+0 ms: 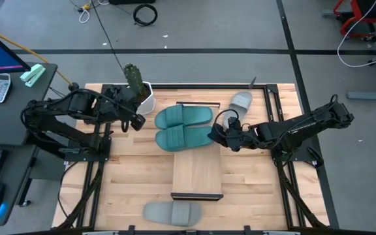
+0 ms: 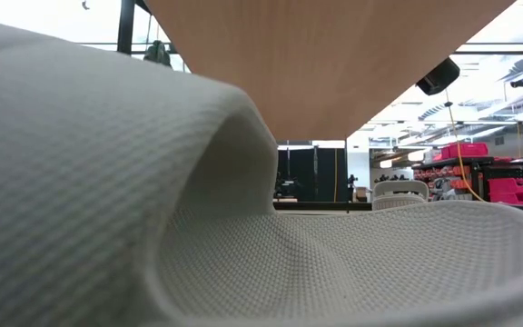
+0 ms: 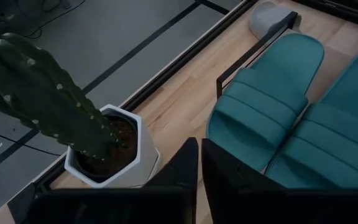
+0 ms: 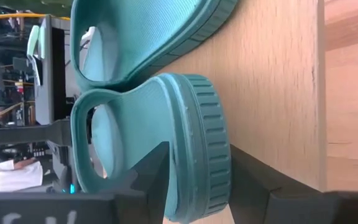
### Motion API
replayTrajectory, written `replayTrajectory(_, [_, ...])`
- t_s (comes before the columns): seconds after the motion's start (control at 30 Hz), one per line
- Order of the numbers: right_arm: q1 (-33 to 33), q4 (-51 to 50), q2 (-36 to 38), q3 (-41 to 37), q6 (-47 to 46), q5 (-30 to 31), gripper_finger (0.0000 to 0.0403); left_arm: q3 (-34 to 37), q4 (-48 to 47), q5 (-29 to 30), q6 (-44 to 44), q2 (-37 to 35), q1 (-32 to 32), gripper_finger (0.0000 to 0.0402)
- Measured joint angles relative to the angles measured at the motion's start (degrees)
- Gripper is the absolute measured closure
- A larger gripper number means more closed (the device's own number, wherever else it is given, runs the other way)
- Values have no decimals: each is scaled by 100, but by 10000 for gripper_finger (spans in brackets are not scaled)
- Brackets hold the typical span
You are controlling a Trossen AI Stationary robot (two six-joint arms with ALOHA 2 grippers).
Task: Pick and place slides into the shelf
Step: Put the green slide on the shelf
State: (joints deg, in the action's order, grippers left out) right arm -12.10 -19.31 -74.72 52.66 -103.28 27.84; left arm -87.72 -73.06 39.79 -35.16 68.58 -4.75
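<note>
Two teal slides lie side by side across the far end of the shelf (image 1: pixel 198 173), a light board on a dark frame. The farther teal slide (image 1: pixel 183 117) rests sole-down on the board. My right gripper (image 1: pixel 214 136) is at the right end of the nearer teal slide (image 1: pixel 183 138), part open around it. One grey slide (image 1: pixel 241 101) lies on the table by the far right corner. The other grey slide (image 1: pixel 172 212) lies at the near edge and fills the low view (image 2: pixel 152 182). My left gripper (image 1: pixel 138 122) hovers shut beside the cactus pot, touching nothing. My right gripper straddles the nearer teal slide at the end away from its strap (image 4: pixel 197 168). One finger (image 4: pixel 151 177) is on the footbed side and the other finger (image 4: pixel 253 183) is on the sole side. The fingers come slanting down from the table's right, along the slide. The strap end sticks out past the shelf board's left edge.
A cactus in a white pot (image 1: pixel 139 96) stands at the far left of the table, just beyond my left gripper (image 3: pixel 199 180). The near half of the shelf board holds nothing. A desk with a keyboard and calculator stands off the table's left side.
</note>
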Motion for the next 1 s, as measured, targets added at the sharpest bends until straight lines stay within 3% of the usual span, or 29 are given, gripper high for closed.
replayTrajectory(0.57, [0, -47, 10, 0, -150, -404, 215, 0, 3, 2, -2, 0, 2, 380])
replayTrajectory(1.0, [-2, -311, 13, 0, -208, -739, 241, 0, 9, 2, 134, 0, 2, 373])
